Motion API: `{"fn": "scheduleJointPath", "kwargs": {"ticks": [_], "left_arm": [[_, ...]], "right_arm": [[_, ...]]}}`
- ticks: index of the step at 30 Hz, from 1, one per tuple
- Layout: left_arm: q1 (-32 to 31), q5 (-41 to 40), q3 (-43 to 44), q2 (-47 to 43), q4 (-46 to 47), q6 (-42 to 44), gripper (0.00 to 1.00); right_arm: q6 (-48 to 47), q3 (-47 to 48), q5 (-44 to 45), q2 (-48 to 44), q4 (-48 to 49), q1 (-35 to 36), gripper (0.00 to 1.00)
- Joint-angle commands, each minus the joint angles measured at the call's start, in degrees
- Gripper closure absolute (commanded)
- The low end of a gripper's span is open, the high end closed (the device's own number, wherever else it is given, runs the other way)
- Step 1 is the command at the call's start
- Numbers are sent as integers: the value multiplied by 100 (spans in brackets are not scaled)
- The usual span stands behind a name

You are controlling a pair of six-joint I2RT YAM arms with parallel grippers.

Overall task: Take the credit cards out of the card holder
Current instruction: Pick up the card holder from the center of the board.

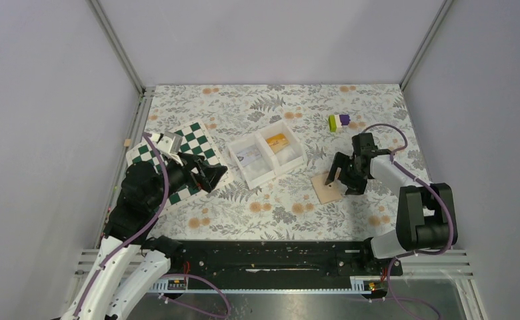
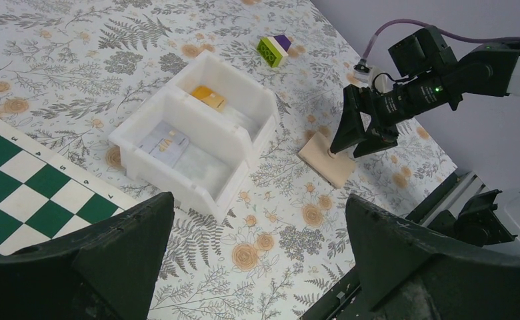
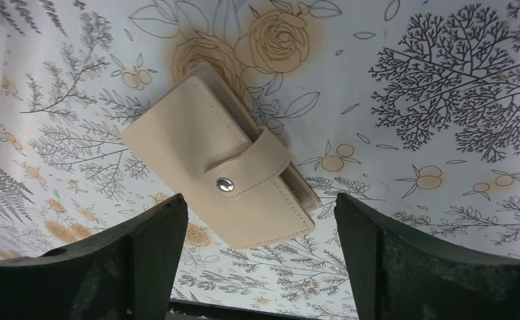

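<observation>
Approach looks to be your step: your right hand (image 3: 258, 202) hangs wide open and empty over the card holder (image 3: 204, 150), lying snapped shut on the surface (image 3: 444, 80), so next you must unsnap its flap (image 3: 261, 163).

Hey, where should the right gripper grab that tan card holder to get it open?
Probably the snapped flap: the card holder lies flat and closed, so the right gripper should come from above and pinch the flap's free rounded end beside the snap.
</observation>
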Motion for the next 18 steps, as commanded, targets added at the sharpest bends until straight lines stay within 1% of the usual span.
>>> {"fn": "scheduleJointPath", "kwargs": {"ticks": [1,7,10,11,16,18], "left_arm": [[-17,100,95,-13,304,-44,1],[-24,78,89,-4,313,-48,1],[-28,70,72,9,335,-55,1],[-30,62,67,22,339,-57,1],[-56,54,69,103,339,-54,1],[-65,77,103,178,310,-55,1]], "right_arm": [[50,-185,-492,155,243,-100,14],[41,-314,-993,211,504,-110,19],[37,-434,-1074,143,638,-123,26],[26,-472,-1072,110,676,-142,32],[40,-749,-1122,-204,946,-286,69],[29,-845,-1128,-361,1047,-305,86]]}}
